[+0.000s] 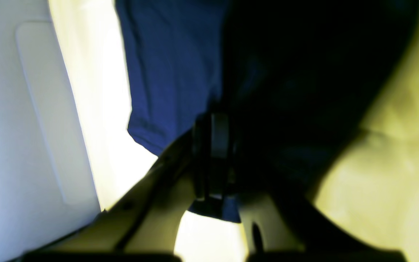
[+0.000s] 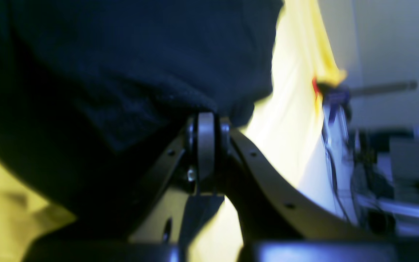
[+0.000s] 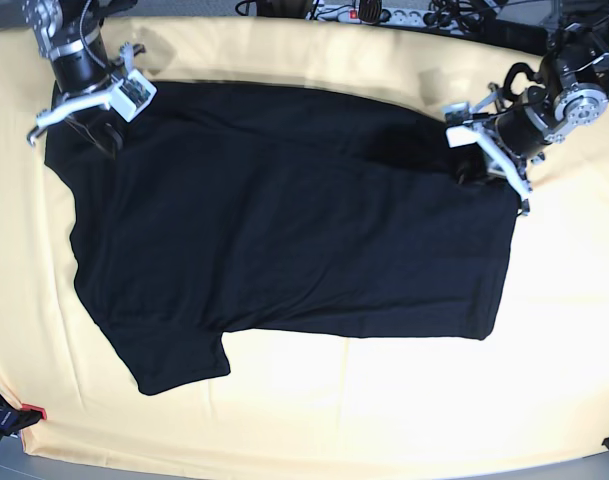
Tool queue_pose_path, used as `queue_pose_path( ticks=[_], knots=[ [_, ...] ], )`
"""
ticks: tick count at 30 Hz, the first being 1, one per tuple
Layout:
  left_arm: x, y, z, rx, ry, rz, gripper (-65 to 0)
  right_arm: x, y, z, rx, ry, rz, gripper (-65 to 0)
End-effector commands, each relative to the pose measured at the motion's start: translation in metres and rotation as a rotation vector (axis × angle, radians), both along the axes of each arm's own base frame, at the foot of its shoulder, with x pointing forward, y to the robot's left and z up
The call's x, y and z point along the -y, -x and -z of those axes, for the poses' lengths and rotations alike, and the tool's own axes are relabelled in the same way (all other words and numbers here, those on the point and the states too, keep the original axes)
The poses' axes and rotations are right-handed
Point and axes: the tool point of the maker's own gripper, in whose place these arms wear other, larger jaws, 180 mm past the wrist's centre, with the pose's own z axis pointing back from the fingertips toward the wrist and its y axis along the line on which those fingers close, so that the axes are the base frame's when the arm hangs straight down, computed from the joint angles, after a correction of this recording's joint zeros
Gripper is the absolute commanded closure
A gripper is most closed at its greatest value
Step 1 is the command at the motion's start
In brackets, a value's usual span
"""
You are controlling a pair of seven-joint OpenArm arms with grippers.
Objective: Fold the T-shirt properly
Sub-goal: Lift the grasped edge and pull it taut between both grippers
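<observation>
On the yellow tablecloth (image 3: 314, 400) the black T-shirt (image 3: 284, 240) is spread out, with its plain side up. Most of the middle of the table is covered by it. One short sleeve (image 3: 174, 355) is seen at the lower left of the base view, lying flat on the cloth. The hem side is at the right of that view, and some folds are seen in the upper part, near the right edge.

At the upper left corner of the shirt in the base view, the right gripper (image 3: 104, 125) is placed. In the right wrist view the right gripper (image 2: 206, 109) is seen with its fingers (image 2: 206, 145) pressed together, and dark cloth (image 2: 122, 72) is pinched at their tips, so an edge of the shirt is clamped. The shirt hangs over the fingers there and bright tablecloth (image 2: 289, 109) is seen behind it.

At the upper right edge of the shirt in the base view, the left gripper (image 3: 479, 165) is placed. In the left wrist view the left gripper (image 1: 216, 120) is also seen with its fingers (image 1: 218, 153) closed together on the cloth (image 1: 169, 72), which looks blue in the strong light. A small piece of the cloth comes out below the fingers. The tablecloth (image 1: 384, 174) is seen to the right, and a pale wall surface (image 1: 20, 127) to the left.

Some cables and a power strip (image 3: 354, 10) are seen behind the table. A red and black clamp (image 3: 9, 415) is fixed at the lower left corner of the tablecloth.
</observation>
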Motion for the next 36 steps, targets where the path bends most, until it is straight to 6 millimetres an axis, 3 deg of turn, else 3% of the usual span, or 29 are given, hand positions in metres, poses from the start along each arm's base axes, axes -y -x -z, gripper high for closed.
queue_pose_path(
  ticks=[1,10,15,18,24,25,26,28,29,32,36],
  knots=[
    [-0.003,-0.009,-0.007,0.042,0.005,-0.015,0.0,-0.002,-0.008,-0.010,0.041,-0.006,-0.015,0.0],
    [-0.028,-0.046,0.013,0.164,0.056,-0.228,0.0,0.033,-0.048,0.026,-0.004,0.012,0.054,0.0],
    [-0.045,-0.058,0.016,0.252,0.024,-0.317,0.0,0.045,-0.061,0.029,0.012,0.017,0.092,0.0],
    [-0.057,-0.065,0.007,0.318,0.033,-0.419,0.0,0.050,-0.065,0.024,0.042,0.011,0.123,0.0],
    [-0.045,-0.061,0.014,0.281,0.053,-0.384,0.0,0.043,-0.061,0.030,0.003,-0.032,0.113,0.0],
    [-0.042,-0.062,0.013,0.284,0.062,-0.371,0.0,0.044,-0.062,0.029,0.009,-0.038,0.121,-5.2],
    [-0.039,-0.062,0.012,0.288,0.072,-0.356,-0.2,0.046,-0.063,0.027,0.020,-0.040,0.132,-14.7],
    [-0.037,-0.063,0.010,0.294,0.079,-0.343,-13.6,0.052,-0.067,0.020,0.067,-0.018,0.158,-34.4],
    [-0.035,-0.063,0.009,0.291,0.077,-0.330,-20.9,0.056,-0.068,0.016,0.093,0.005,0.172,-41.1],
    [-0.036,-0.056,0.019,0.222,0.011,-0.257,-34.3,0.066,-0.071,0.006,0.149,0.056,0.207,-44.3],
    [-0.045,-0.039,0.033,0.077,-0.066,-0.190,-34.7,0.066,-0.062,0.008,0.057,0.090,0.238,-44.1]
  ],
)
